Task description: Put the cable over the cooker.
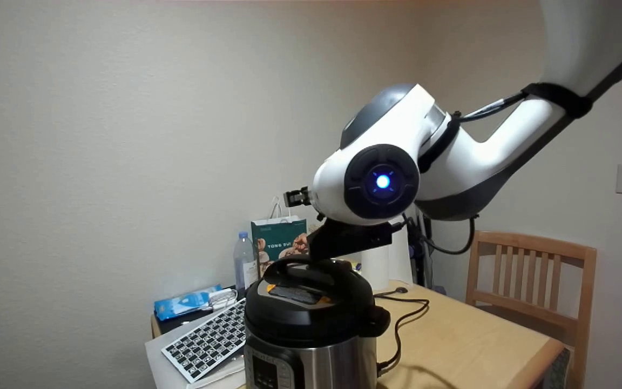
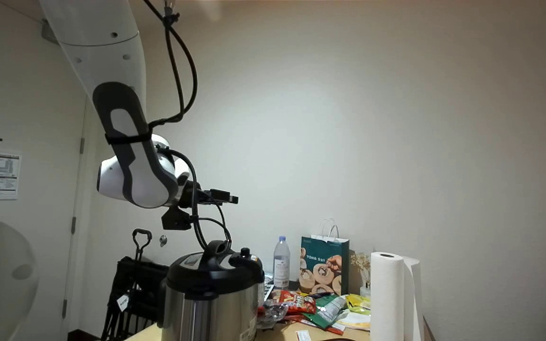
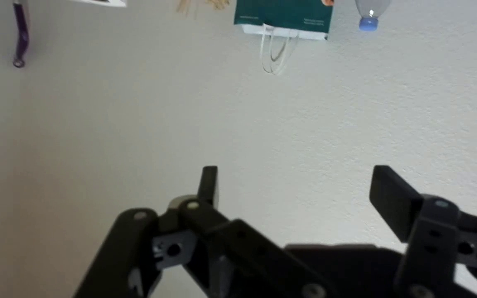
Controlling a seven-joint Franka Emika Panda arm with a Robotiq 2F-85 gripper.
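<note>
The cooker (image 1: 338,362), with a steel body and black lid, stands on the table in both exterior views. From its lower side the thin black cable (image 1: 398,340) runs onto the tabletop. It bends back beside the cooker, and its plug end (image 1: 400,290) lies near the paper-towel roll. My gripper (image 3: 295,182) is open in the wrist view, with only bare wall behind the gap between its fingers (image 3: 393,198). In an exterior view the gripper (image 2: 235,199) points sideways, well above the lid and apart from the cooker. Neither cable nor cooker appears in the wrist view.
Behind the cooker are a green paper bag (image 1: 279,237), a bottle (image 2: 281,265) and several snack packets (image 2: 296,303). A paper-towel roll (image 2: 386,298) stands upright on the table. A checkered board (image 1: 208,340) leans beside the cooker. A wooden chair (image 1: 532,292) is at the table's edge.
</note>
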